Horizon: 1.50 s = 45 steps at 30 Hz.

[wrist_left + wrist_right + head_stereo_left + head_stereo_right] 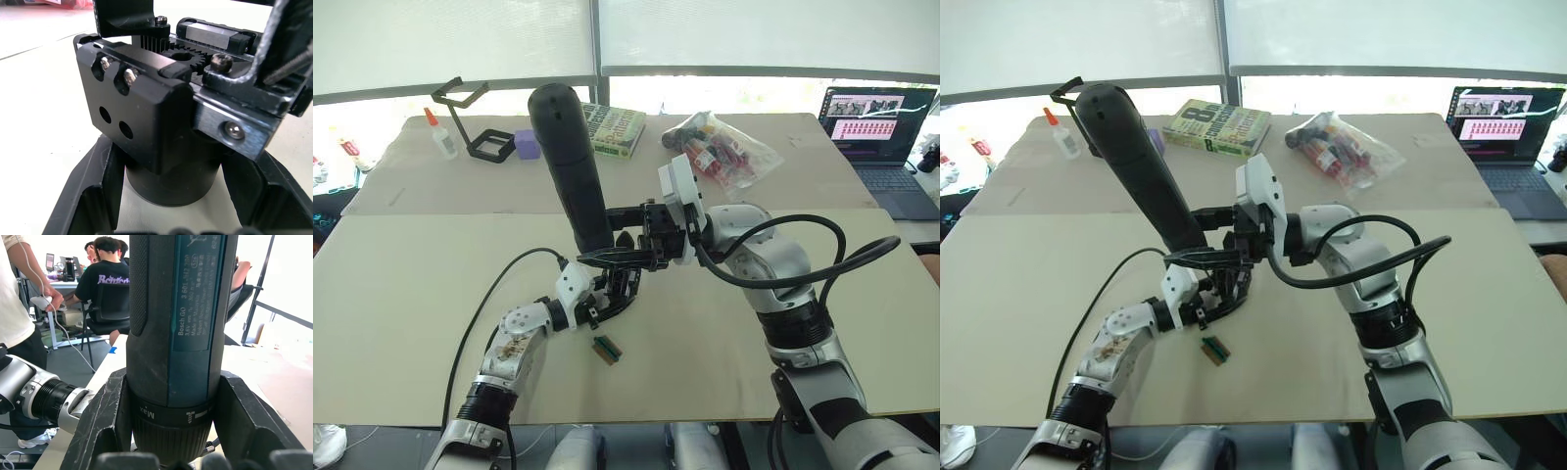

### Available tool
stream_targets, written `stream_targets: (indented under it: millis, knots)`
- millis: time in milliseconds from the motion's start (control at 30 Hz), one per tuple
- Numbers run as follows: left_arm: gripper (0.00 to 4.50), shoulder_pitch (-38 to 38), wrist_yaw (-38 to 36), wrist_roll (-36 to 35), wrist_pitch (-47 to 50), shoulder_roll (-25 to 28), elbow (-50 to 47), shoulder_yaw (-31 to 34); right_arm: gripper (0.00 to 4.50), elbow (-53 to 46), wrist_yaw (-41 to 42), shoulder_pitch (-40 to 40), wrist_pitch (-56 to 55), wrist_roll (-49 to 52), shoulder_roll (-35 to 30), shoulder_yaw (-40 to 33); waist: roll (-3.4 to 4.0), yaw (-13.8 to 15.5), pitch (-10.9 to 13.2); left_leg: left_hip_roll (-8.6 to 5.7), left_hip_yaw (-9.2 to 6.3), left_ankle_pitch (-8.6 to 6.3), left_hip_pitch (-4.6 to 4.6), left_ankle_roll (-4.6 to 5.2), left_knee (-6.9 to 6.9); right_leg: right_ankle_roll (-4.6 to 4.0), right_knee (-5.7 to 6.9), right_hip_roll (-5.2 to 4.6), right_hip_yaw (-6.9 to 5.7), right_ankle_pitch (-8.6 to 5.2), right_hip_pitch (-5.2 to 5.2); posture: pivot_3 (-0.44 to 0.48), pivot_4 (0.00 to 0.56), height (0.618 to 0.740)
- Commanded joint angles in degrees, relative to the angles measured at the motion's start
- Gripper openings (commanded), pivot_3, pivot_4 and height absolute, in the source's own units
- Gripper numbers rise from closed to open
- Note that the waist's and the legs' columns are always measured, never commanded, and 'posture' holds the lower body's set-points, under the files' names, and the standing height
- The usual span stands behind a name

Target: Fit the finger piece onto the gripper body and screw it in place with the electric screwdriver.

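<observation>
The electric screwdriver (570, 162) stands nearly upright over the middle of the table, rounded end up. My right gripper (622, 252) is shut on its lower end. Just below it, my left gripper (610, 297) is shut on the round base of the gripper body (166, 122). The body shows a gear, a metal rail and a black block with two screw heads (128, 93). I cannot tell the finger piece apart from the body. The thin metal bit (292, 68) slants past the body's corner.
A small green-and-brown block (607, 349) lies on the table just in front of my left gripper. At the back are a glue bottle (438, 136), a black wire stand (470, 119), a purple block (526, 144), a book (613, 130), a bag of bottles (722, 147) and a laptop (879, 127). People (110, 289) sit beyond the table.
</observation>
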Motion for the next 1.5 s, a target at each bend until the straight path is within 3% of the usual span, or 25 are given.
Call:
stream_targets:
  millis: [33,633,1500]
  knots:
    - [2.32,1.59,-0.59,-0.04,0.65,0.1,-0.24,-0.68,1.92,-3.1,-0.58,-1.59,0.56,1.93,0.48,-0.88,0.0,-0.02,0.0,0.0,0.0,0.0,0.0,0.0,0.0,0.0,0.0,0.0,0.0,0.0,0.0,0.0,0.15,0.74]
    - [2.32,1.58,-0.8,-0.04,0.6,0.01,-0.28,-0.92,1.92,-2.88,-1.73,-4.1,1.78,4.17,0.26,-3.63,0.0,-0.1,0.0,0.0,0.0,0.0,0.0,0.0,0.0,0.0,0.0,-0.01,0.0,0.0,0.0,0.0,0.15,0.74]
    - [2.32,2.25,-0.69,-0.27,1.2,-0.1,-1.13,-0.96,1.92,-4.07,-4.73,-2.31,5.67,3.59,0.42,-1.4,0.0,-0.28,0.0,0.0,0.0,0.0,-0.01,0.0,0.0,0.0,0.0,-0.01,0.0,0.0,0.0,0.0,0.15,0.74]
